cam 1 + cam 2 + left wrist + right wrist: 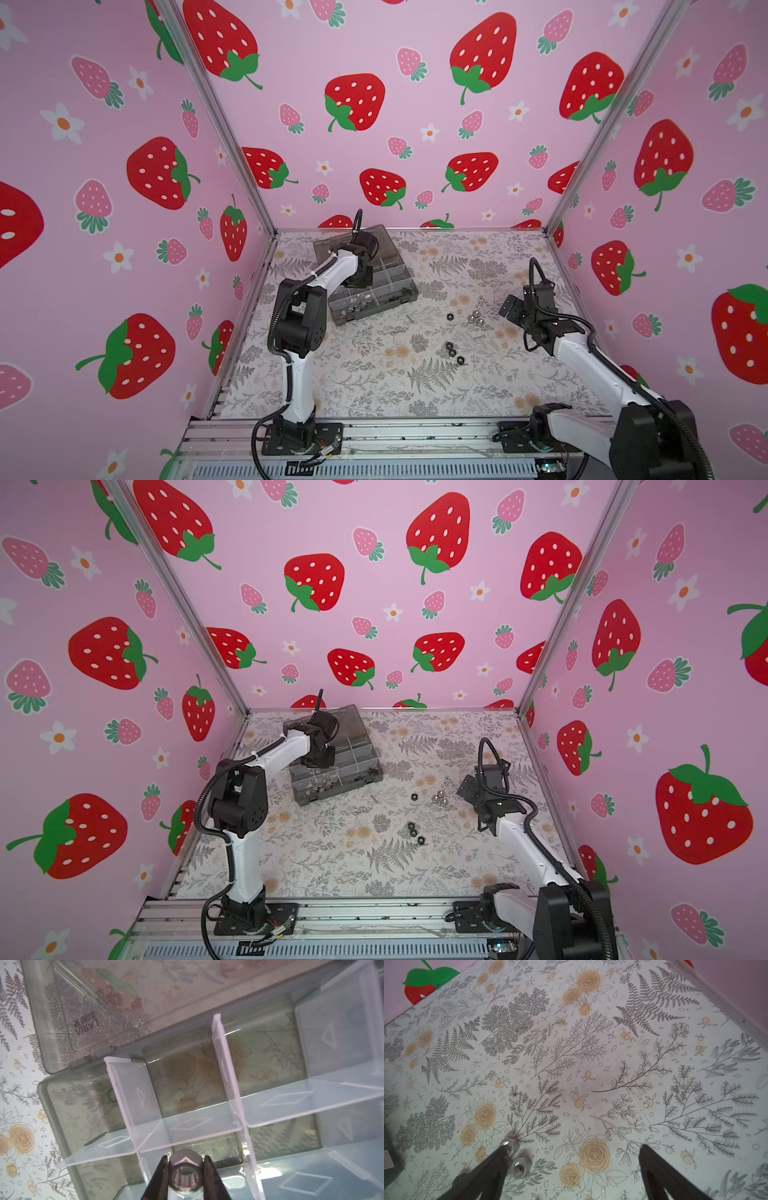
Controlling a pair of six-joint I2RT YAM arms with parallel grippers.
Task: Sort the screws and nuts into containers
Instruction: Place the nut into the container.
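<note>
My left gripper (185,1160) is shut on a silver nut (184,1172), threaded hole facing the camera, just above the containers (228,1093) of the smoky-grey organiser box (345,318). In both top views the left arm reaches over the box (307,796). Silver nuts (359,306) and dark pieces (392,296) lie in its front compartments. Loose on the table are black hex nuts (451,351), silver nuts (476,318) and a thin silver screw (478,337). My right gripper (574,1147) stands open over the table, one finger beside two silver nuts (520,1167).
The box's lid (87,1012) lies open flat behind the compartments, near the back wall. A lone black nut (449,316) sits left of the silver ones. Pink strawberry walls close in the floral table (374,386) on three sides.
</note>
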